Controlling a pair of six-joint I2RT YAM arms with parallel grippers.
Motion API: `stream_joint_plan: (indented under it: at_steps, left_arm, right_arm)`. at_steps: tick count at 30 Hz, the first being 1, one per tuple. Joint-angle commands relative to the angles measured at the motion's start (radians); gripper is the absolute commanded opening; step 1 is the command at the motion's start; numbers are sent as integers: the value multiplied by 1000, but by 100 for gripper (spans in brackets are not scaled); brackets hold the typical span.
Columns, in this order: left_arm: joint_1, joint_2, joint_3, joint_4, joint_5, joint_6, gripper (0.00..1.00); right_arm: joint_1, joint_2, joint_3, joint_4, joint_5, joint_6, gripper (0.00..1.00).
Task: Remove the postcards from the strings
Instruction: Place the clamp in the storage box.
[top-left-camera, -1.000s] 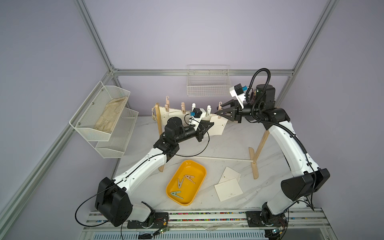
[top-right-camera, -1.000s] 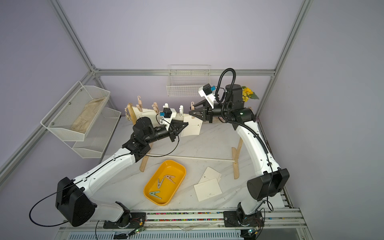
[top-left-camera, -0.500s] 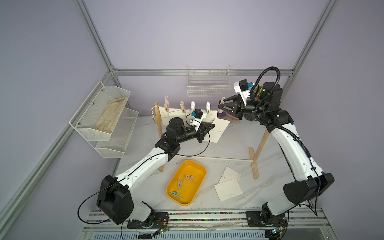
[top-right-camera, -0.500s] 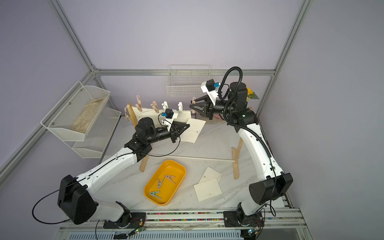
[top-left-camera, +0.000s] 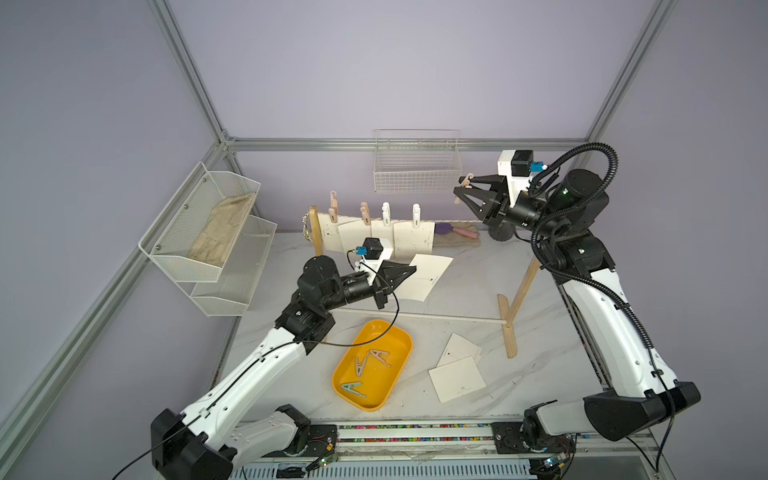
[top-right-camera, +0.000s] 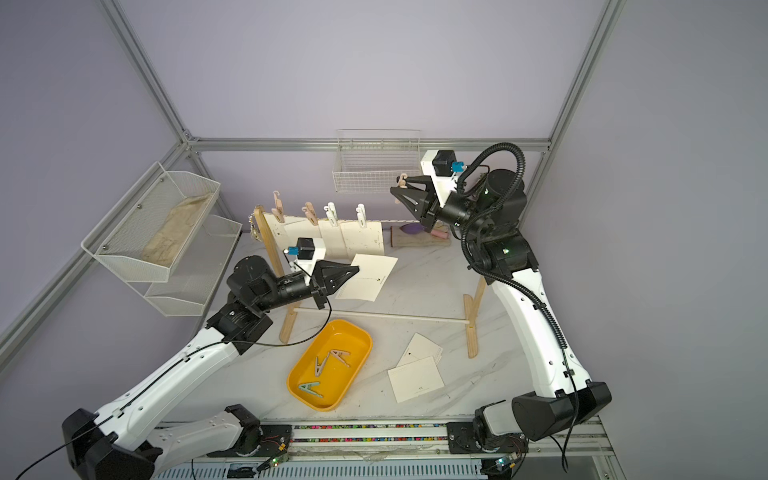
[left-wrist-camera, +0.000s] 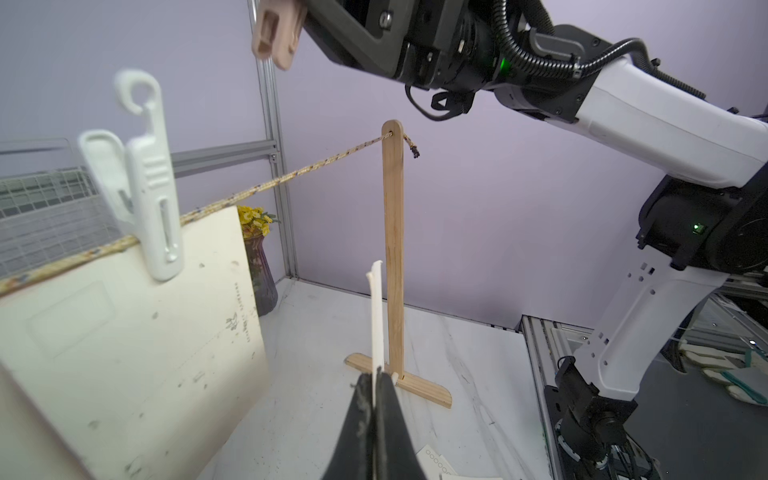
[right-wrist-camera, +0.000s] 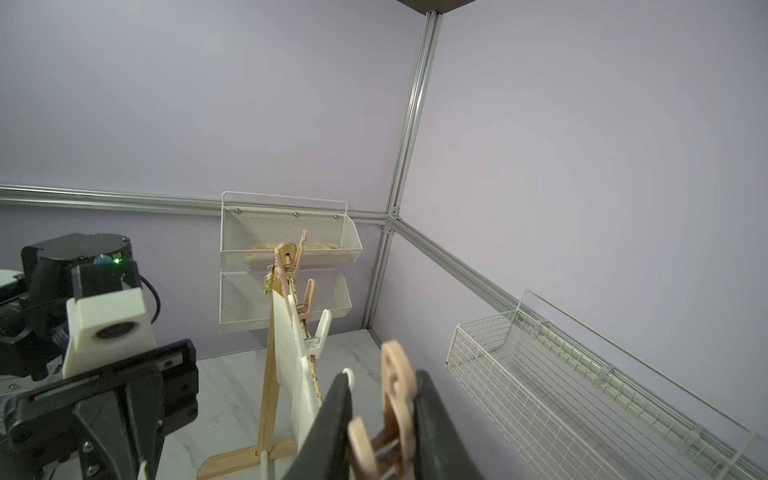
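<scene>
1. In both top views: left tool (top-left-camera: 412, 270) clamped shut on the near edge of the held postcard (top-left-camera: 430, 277). Card off the string (top-left-camera: 453, 220), tilted in the air in front of and below it, over bare worktop (top-left-camera: 478, 266).
2. Also in both top views: four hung postcards (top-left-camera: 409, 239) side by side on the string's stretch toward the left arm, each pinned by one of the clothespins (top-left-camera: 385, 212). Rest of the string bare up to the right post (top-left-camera: 523, 286). Right tool (top-left-camera: 458, 185) above that bare stretch, squeezed shut on a pink clothespin (top-left-camera: 468, 178), clear of the string.
3. Nearer the arm bases: two loose postcards (top-left-camera: 457, 379) overlapping, flat on the worktop between the yellow tray (top-left-camera: 409, 349) and the right post's foot. White rod (top-left-camera: 436, 317) low across behind them.
4. Left wrist: left tool (left-wrist-camera: 376, 378) fingers pressed together on the held postcard, seen edge-on as a thin white strip. Clear gap from there to the free side edge of the last hung card. White clothespin (left-wrist-camera: 145, 199) biting that card's top edge at the string.
5. Right wrist: right tool (right-wrist-camera: 384, 376) fingers tight on both sides of the pink clothespin. Hung row end-on beyond, cards straight down. Wire basket (right-wrist-camera: 582, 395) on the wall, apart from the tool.
</scene>
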Motion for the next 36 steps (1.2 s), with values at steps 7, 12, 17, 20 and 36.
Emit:
stream_joint_plan:
  at_steps: [7, 12, 17, 20, 36]
  left_arm:
    - [2, -509, -133, -42, -604, 267, 4]
    - [2, -560, -116, -67, -694, 310, 2]
    - [2, -564, -131, -45, -753, 289, 2]
    - [3, -542, -130, -36, -744, 288, 2]
    - [2, -367, 4, -197, -264, 221, 0]
  right_arm:
    - [268, -192, -295, -170, 155, -30, 22]
    - [458, -171, -504, -95, 220, 6, 22]
    - [556, -78, -688, 136, 246, 110, 22]
    - [595, -17, -708, 206, 267, 130, 22]
    - [596, -338, -850, 147, 686, 148, 75]
